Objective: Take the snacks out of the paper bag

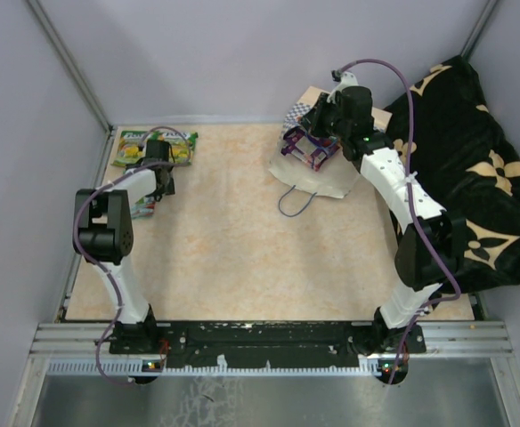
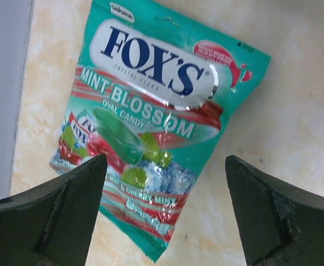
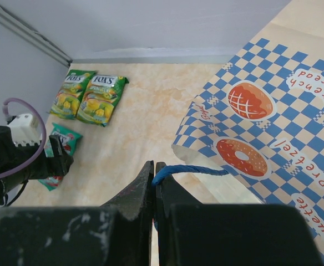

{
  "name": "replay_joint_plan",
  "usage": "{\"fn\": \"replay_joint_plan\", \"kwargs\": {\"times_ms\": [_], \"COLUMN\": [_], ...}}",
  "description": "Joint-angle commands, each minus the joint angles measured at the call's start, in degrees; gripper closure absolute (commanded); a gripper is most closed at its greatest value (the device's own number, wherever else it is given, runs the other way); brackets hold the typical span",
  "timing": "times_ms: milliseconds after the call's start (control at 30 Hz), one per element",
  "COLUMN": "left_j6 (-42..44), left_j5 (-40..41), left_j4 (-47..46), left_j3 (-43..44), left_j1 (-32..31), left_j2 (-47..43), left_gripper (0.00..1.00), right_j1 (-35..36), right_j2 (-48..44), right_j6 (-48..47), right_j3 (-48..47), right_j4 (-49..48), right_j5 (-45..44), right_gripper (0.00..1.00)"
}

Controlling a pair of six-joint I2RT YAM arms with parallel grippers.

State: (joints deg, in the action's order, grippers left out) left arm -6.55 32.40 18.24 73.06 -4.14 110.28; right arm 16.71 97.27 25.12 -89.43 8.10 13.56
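Right now it's one cream-tan paper shopping bag with a blue-white checkered band and red-orange prints (image 3: 262, 122). My right gripper (image 3: 154, 185) is pinched shut on the bag's thin blue cord handle (image 3: 190, 169), I guess to keep the mouth open.

Well left of the bag are three flat glossy FOX'S pouches, all out. There are two green-yellow pouches (image 3: 98, 100) side by side, and one teal Mint Blossom pouch (image 2: 156, 122) nearer me than those. My left gripper (image 2: 165, 163) hangs over the teal one, jaws wide apart, holding nothing.

So I reckon I'm between pulls. Next the left arm needs to close its jaws on the teal pouch. There's a purple something (image 1: 303, 147) at the bag's mouth, maybe pouch four, can't tell.
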Motion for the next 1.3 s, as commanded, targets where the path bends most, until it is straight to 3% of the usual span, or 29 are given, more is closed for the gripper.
{"fn": "replay_joint_plan", "kwargs": {"times_ms": [0,667,1067,1267], "left_j6": [4.2,21.3,28.4,34.2], "left_j5": [4.2,0.1,-0.7,-2.9], "left_j4": [-2.6,-20.7,-28.0,-33.2], "left_j3": [3.4,-10.1,-11.1,-12.1], "left_j1": [-0.2,3.9,3.9,3.9], "left_j2": [3.6,0.3,2.6,3.0], "left_gripper": [0.07,0.35,0.54,0.57], "right_j1": [-0.3,-0.3,-0.3,-0.3], "right_j2": [-0.4,0.1,0.0,-0.1], "right_j6": [-0.4,-0.6,-0.4,-0.3], "right_j3": [-3.1,-3.8,-3.7,-3.7], "right_j4": [-4.6,-4.2,-4.2,-4.2], "right_j5": [1.4,1.4,1.4,1.4], "right_gripper": [1.0,1.0,1.0,1.0]}}
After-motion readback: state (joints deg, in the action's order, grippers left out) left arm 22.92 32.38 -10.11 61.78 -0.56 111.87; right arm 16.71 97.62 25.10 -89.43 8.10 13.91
